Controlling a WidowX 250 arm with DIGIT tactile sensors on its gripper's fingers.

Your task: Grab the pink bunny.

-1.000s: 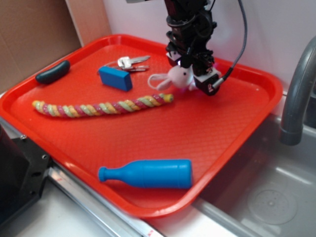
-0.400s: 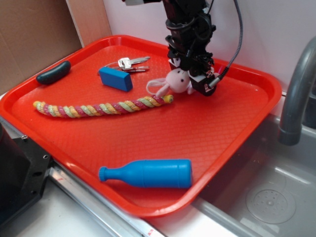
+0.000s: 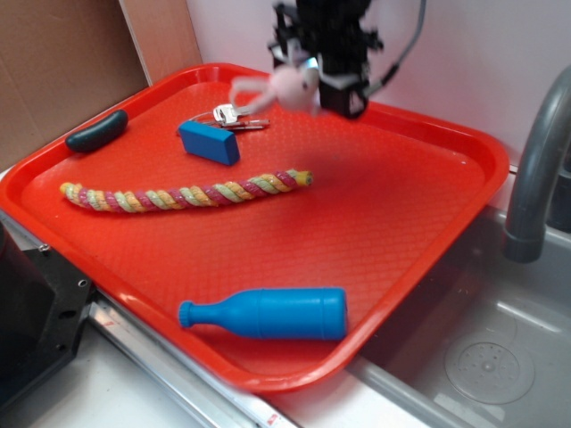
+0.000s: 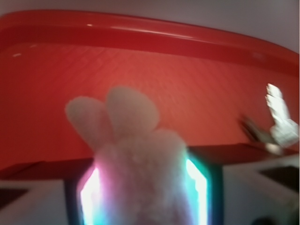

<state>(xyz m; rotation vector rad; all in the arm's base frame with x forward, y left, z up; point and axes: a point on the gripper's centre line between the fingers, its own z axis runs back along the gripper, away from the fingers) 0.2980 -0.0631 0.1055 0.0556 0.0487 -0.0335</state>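
The pink bunny [image 3: 287, 86] is a small pale plush, blurred, hanging in the air above the back of the red tray [image 3: 384, 223]. My gripper [image 3: 308, 76] is shut on the bunny, its ears trailing out to the left. In the wrist view the bunny [image 4: 140, 173] fills the space between the two glowing pads [image 4: 197, 180], with its ears [image 4: 117, 112] pointing away over the tray floor.
On the tray lie a braided pink-yellow-green rope [image 3: 183, 192], a blue block [image 3: 208, 141], keys [image 3: 234, 114], a dark oblong piece [image 3: 95, 130] and a blue bottle [image 3: 268, 313] near the front. A grey faucet [image 3: 535, 169] and sink stand to the right.
The gripper has risen and shifted back and left, lifting the bunny off the tray floor. The bunny no longer lies near the rope's end.
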